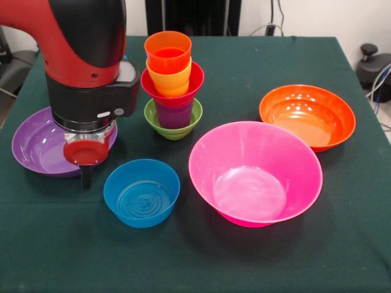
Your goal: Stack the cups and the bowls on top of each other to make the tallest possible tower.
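Green tablecloth point(342, 244), white wall point(317, 18) behind; end effector point(87, 177) perhaps closed, cannot tell.

Tower point(173, 85): orange, yellow, red, purple, green. Loose bowls: pink point(255, 173), orange point(307, 116), blue point(142, 192), purple point(38, 143). Tablecloth point(342, 244): dark green.

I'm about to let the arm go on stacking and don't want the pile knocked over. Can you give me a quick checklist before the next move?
1. Tower upright, green bowl at the base, orange cup on top: ok.
2. Gripper apart from the tower, low over the purple bowl edge: ok.
3. Gripper empty: cannot tell; only one dark tip shows.
4. Blue bowl upright, free to pick: ok.
5. Pink bowl and orange bowl apart from the tower: ok.
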Tool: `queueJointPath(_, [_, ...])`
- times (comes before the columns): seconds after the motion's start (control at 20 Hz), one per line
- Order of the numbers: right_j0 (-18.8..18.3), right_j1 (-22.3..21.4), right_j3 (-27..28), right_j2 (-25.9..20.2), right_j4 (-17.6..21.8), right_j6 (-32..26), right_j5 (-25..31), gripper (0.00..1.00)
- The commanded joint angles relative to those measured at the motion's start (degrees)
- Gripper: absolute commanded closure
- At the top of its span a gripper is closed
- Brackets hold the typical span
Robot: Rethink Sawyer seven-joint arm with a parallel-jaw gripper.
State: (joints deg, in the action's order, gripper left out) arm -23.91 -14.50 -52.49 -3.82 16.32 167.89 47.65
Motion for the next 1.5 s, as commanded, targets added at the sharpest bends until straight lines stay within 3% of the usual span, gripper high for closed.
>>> queueJointPath(0.05, [-0.1, 1.2, 0.1, -6.5, 2.8, -20.3, 2.5, 0.0])
queueJointPath(0.4, [-1.9, -1.2, -5.6, -11.5, 5.7, -38.1, 1.3, 0.0])
queueJointPath(0.7, [-1.8, -4.8, -14.6, -11.9, 4.6, -38.4, -3.5, 0.0])
queueJointPath(0.95, [-3.7, -5.9, -19.9, -14.4, 5.9, -46.9, -7.2, 0.0])
queueJointPath(1.25, [-8.1, -11.9, -32.1, -16.1, 10.0, -55.1, -12.6, 0.0])
queueJointPath(1.5, [-12.7, -15.8, -40.9, -16.6, 13.4, -56.0, -16.5, 0.0])
